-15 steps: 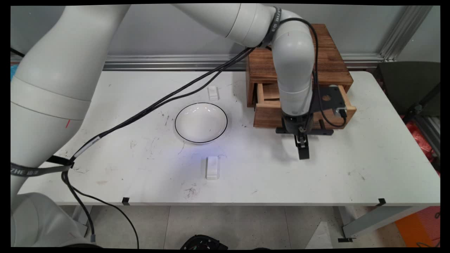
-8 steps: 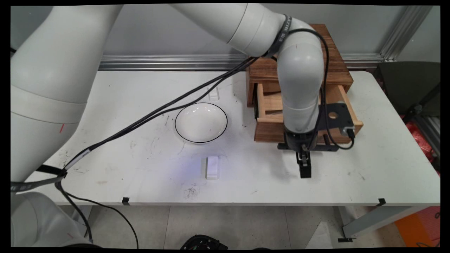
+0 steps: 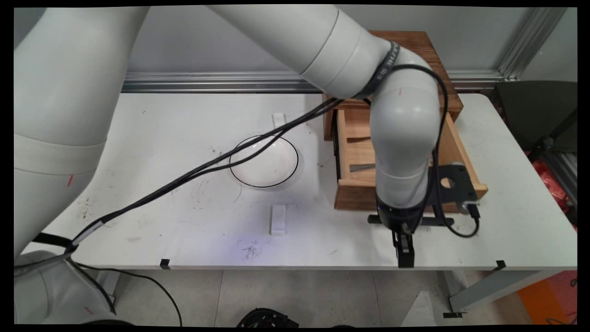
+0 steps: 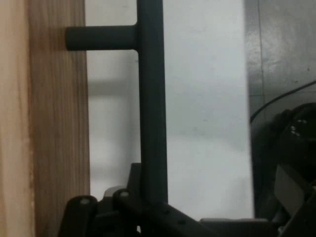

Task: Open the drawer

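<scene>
My gripper (image 3: 405,259) hangs at the table's front edge, in front of a wooden drawer (image 3: 357,200) that stands pulled far out of its wooden cabinet (image 3: 431,48). In the hand view the drawer's black bar handle (image 4: 152,103) runs down into my gripper (image 4: 148,207), which is shut on it. The wooden drawer front (image 4: 54,128) fills that view's left side. In the main view the handle (image 3: 438,222) shows as a black bar behind the wrist. The drawer's inside (image 3: 357,150) looks bare apart from two thin dark slivers on its floor.
A white bowl with a black rim (image 3: 263,161) sits left of the drawer, with the arm's black cables (image 3: 193,173) passing over it. One small white block (image 3: 277,219) lies in front of the bowl, another (image 3: 278,119) behind it. A dark chair (image 3: 534,115) stands at the right.
My gripper has moved toward the table's front edge, and the drawer has slid out with it, from slightly open to wide open.
</scene>
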Robot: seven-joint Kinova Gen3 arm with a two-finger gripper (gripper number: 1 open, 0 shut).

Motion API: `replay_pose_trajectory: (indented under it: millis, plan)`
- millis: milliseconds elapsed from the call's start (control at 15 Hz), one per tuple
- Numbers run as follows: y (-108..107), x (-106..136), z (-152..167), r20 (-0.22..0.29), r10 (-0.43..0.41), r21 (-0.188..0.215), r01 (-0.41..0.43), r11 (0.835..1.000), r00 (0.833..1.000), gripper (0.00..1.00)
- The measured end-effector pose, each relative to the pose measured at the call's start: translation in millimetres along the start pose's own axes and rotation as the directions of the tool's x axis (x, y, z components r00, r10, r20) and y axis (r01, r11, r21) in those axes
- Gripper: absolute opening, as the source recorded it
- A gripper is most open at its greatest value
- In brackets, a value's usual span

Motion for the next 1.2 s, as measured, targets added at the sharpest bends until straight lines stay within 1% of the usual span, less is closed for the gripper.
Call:
replay_pose_trajectory:
  millis: [200, 400, 667, 1200]
  plan:
    - [25, 3, -1, -0.007, -0.008, -0.012, 0.008, 1.0, 1.0, 1.0]
    - [43, 5, -1, -0.01, -0.011, -0.019, 0.011, 1.0, 1.0, 1.0]
    - [58, 7, -1, -0.014, -0.011, -0.025, 0.011, 1.0, 1.0, 1.0]
    - [75, 8, -3, -0.022, -0.008, -0.031, 0.007, 0.999, 1.0, 1.0]
